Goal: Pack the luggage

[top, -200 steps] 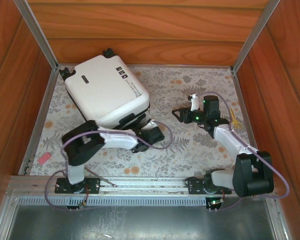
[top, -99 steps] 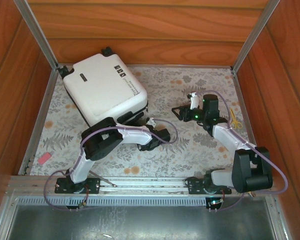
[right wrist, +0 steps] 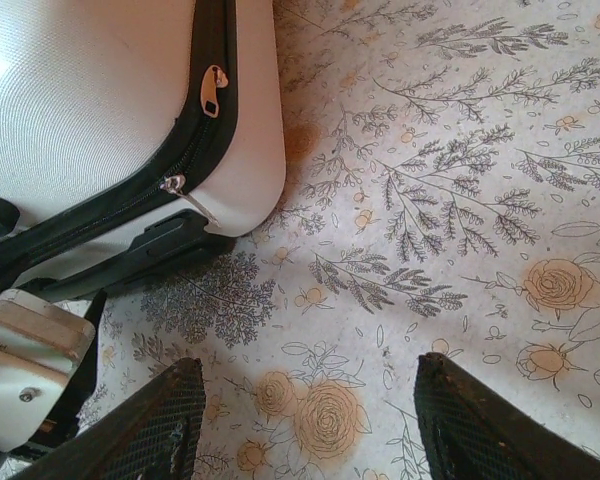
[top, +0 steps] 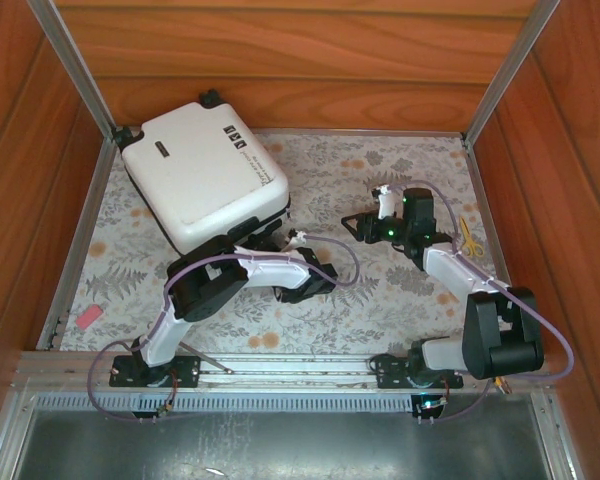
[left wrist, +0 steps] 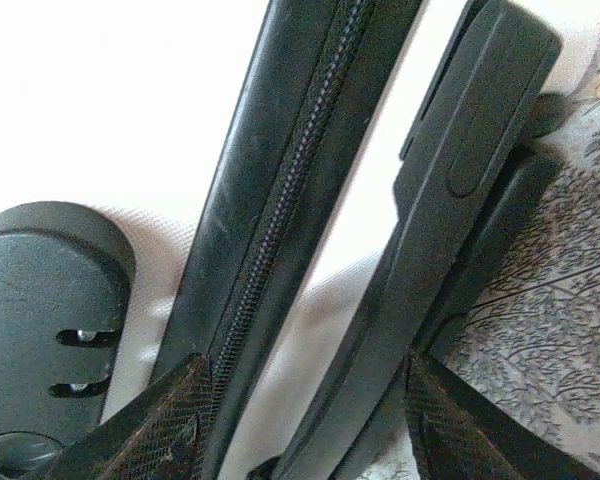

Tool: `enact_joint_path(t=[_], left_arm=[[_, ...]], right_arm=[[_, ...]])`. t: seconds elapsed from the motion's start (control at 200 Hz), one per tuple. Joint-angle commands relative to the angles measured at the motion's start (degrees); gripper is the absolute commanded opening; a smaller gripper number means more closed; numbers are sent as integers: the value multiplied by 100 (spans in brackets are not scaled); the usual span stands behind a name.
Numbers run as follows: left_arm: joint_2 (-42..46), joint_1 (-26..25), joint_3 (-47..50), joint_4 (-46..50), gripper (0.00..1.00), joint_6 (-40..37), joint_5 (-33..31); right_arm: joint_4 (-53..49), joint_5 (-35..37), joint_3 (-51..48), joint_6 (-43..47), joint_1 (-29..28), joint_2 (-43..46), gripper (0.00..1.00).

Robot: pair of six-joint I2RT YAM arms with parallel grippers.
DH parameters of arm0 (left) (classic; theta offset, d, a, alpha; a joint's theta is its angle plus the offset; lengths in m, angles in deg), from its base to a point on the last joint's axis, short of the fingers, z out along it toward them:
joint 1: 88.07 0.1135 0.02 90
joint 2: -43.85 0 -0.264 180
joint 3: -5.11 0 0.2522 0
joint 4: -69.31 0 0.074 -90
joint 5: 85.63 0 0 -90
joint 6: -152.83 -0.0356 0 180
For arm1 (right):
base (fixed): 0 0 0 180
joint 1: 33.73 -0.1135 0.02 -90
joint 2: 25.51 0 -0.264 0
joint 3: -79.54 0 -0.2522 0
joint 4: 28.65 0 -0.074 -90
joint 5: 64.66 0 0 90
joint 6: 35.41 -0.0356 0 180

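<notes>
The left end effector (top: 276, 243) is at the near edge of the luggage (top: 202, 172) with its fingers (left wrist: 150, 430) parted. In the left wrist view the black zipper band (left wrist: 280, 200) and the black handle (left wrist: 450, 210) run between them. Whether either finger presses on them I cannot tell. The right end effector (top: 358, 226) is over the right-centre of the table (top: 380, 300), well apart from the luggage. Its jaws stand apart with nothing between them, and only flowered cloth lies below.

The table is covered by that pale floral cloth and walled by wood panels (top: 300, 60) on the far, left and right sides. The luggage is white and closed. It lies flat in the far left corner, with its black wheels (top: 212, 100) toward the far wall. The right wrist view catches one rounded corner of it, where a metal zipper pull (right wrist: 214, 90) rests on the black band.

Yellow-handled scissors (top: 469, 237) lie near the right edge of the table, just right of the right arm. A small pink thing (top: 88, 317) sits at the near left edge.
</notes>
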Motion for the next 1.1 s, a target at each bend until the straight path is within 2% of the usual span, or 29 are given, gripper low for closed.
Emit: enact_joint_path(t=[0.0, 0.19, 0.375, 0.57, 0.585, 0.605, 0.65, 0.66, 0.665, 0.685, 0.885, 1.095], left_arm=[[-121, 262, 67, 411, 55, 91, -13], [-267, 338, 111, 381, 54, -183, 208], [-408, 308, -90, 217, 53, -437, 849], [-350, 226, -281, 114, 60, -454, 1222], [-330, 226, -286, 113, 62, -431, 1227], [-299, 226, -291, 106, 73, -402, 1254], [-225, 226, -308, 78, 77, -373, 1273], [-211, 222, -312, 78, 93, -370, 1276], [-205, 215, -312, 73, 97, -370, 1278], [-180, 213, -321, 64, 100, -369, 1280], [-117, 221, -322, 51, 99, -372, 1096], [-120, 447, -203, 35, 79, -381, 1195]], right_arm=[[-132, -106, 205, 114, -56, -78, 60], [-222, -140, 334, 98, -53, -193, 60], [-363, -154, 448, 122, -57, -226, 60], [-425, -158, 486, 138, -57, -234, 61], [-422, -156, 486, 140, -58, -233, 61], [-425, -171, 486, 136, -58, -242, 61], [-425, -169, 486, 137, -52, -246, 61], [-421, -163, 486, 142, -56, -247, 61], [-423, -165, 486, 143, -53, -254, 61], [-423, -166, 494, 141, -58, -265, 61], [-469, -217, 543, 118, -56, -321, 61], [-528, -238, 565, 132, -58, -323, 60]])
